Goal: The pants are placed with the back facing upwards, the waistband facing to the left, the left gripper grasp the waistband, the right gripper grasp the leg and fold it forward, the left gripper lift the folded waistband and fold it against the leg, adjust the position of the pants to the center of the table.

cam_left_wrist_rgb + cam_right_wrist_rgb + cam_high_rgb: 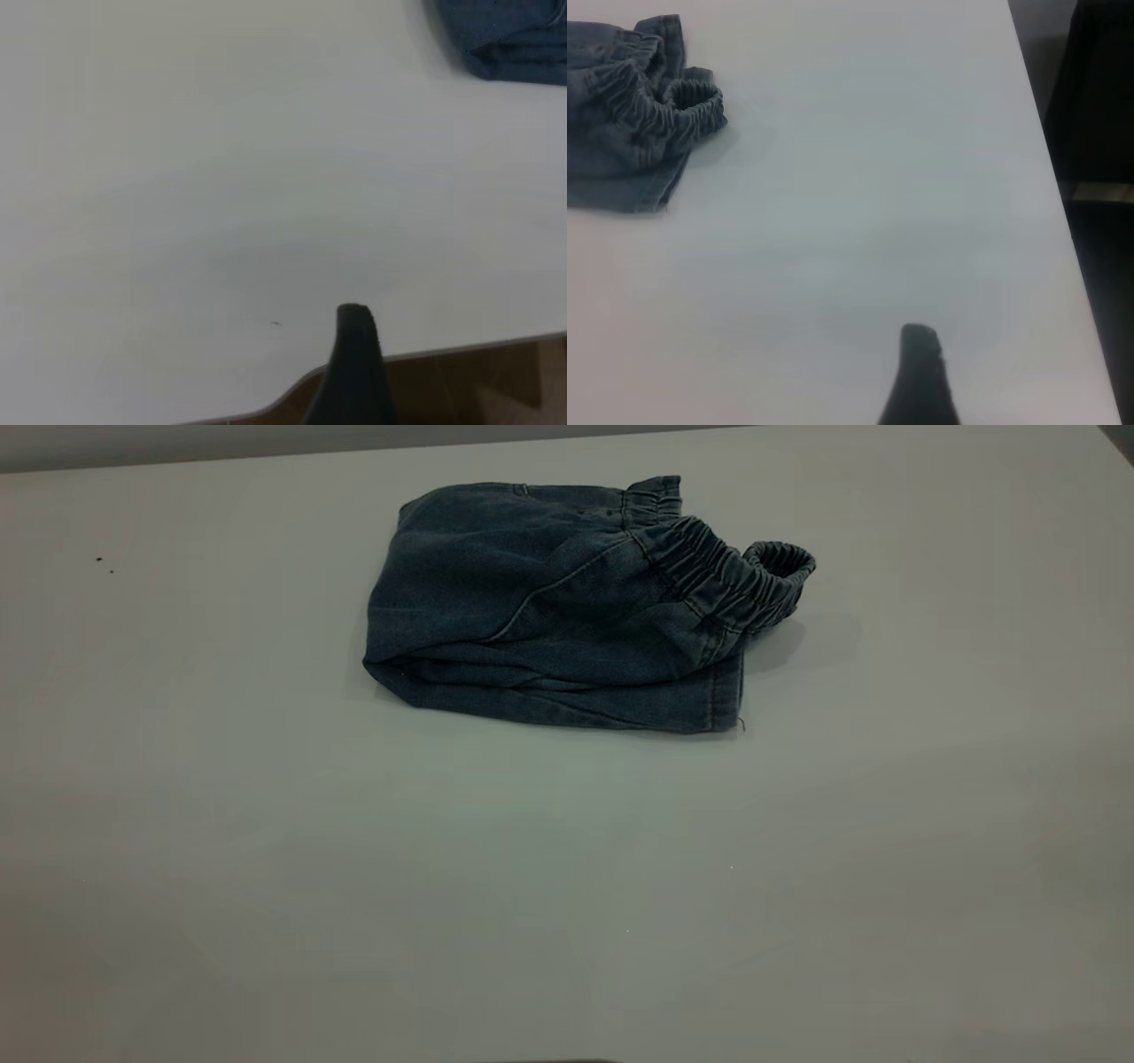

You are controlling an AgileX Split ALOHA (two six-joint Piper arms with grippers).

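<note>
The pants (558, 607) lay folded into a compact bundle on the desk (567, 886), toward its far side and a little right of the middle, with the waistband (722, 576) doubled over on top and its loop sticking out past the bundle's right edge. Both folds looked done, so I judged the step in hand to be shifting the bundle to the centre.

My left end effector (354, 354) hung high over the bare desk near its edge, well apart from the pants' corner. My right end effector (920, 372) hung over bare desk too, with the waistband loop well off. Only one dark fingertip of each showed, so I could not tell whether either was released or clenched; neither held cloth.

To do it well, I would have pressed on the thick folded edge and dragged toward me slowly, keeping the layers stacked and the loose loop from unrolling.

The desk was plain, pale and matte, with a few tiny dark specks. Beyond its edge I saw brown floor on one side and a dark gap on the other.
</note>
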